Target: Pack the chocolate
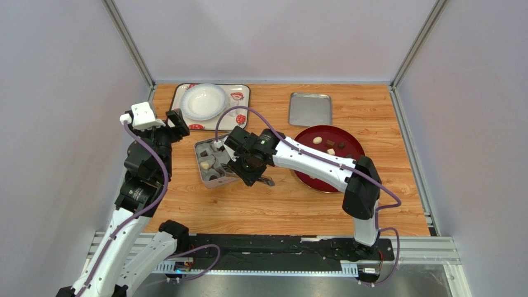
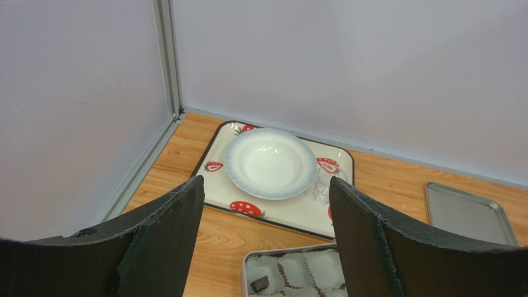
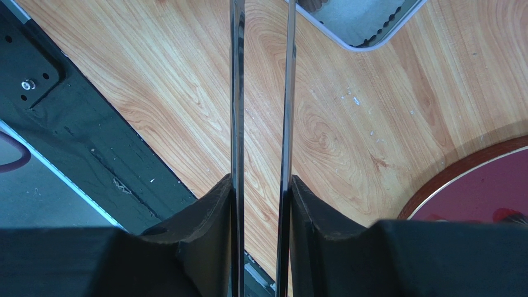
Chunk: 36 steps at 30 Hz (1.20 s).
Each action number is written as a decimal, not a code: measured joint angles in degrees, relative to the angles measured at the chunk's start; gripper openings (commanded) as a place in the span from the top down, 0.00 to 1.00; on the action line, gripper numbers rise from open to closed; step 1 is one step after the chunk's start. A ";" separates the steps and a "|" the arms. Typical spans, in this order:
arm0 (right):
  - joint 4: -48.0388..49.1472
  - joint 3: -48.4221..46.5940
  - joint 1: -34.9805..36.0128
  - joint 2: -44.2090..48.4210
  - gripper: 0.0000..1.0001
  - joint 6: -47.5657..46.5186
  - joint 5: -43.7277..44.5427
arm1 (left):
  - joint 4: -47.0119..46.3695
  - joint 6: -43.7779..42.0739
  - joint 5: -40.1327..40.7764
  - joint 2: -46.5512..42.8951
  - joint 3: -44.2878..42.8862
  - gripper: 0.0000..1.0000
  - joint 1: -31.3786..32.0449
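The open tin [image 1: 204, 176] with white paper cups sits left of centre; it holds a cream chocolate [image 1: 204, 165], and one dark chocolate [image 2: 260, 283] shows in the left wrist view. More chocolate pieces [image 1: 330, 151] lie on the red plate [image 1: 310, 179]. My right gripper [image 1: 251, 166] hovers at the tin's right edge, shut on metal tongs [image 3: 237, 93] whose two blades run up between its fingers; the tips are out of view. My left gripper [image 2: 266, 180] is open and empty, raised just left of and behind the tin [image 2: 245, 263].
A strawberry-patterned tray [image 1: 238, 102] with a white bowl [image 1: 203, 101] and a small glass [image 2: 323, 184] stands at the back left. A flat silver lid [image 1: 310, 109] lies at the back centre. The red plate's rim [image 3: 489, 192] shows beside the tongs.
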<state>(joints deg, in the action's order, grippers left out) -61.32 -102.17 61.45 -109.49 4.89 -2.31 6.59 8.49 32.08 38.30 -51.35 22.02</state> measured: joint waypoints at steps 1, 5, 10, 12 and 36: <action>0.02 0.00 0.00 0.07 0.67 0.09 0.17 | 0.00 0.00 -0.02 0.00 0.00 0.18 0.00; 0.17 0.09 0.00 1.51 0.71 1.20 1.64 | 0.00 0.00 -0.04 0.00 0.00 0.18 -0.04; 0.85 1.25 -0.55 8.02 0.72 3.80 5.09 | 0.00 0.00 -0.09 0.00 0.00 0.19 -0.11; 0.92 2.99 -1.16 11.47 0.73 5.16 6.40 | 0.00 0.00 -0.11 0.00 0.00 0.19 -0.11; -7.39 39.80 -25.11 41.18 0.71 29.94 15.23 | -0.02 0.13 -2.01 0.72 0.07 0.19 -0.26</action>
<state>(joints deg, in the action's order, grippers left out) -68.71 -62.37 36.34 -68.31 34.83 12.93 6.57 8.62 30.06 39.03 -51.29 21.76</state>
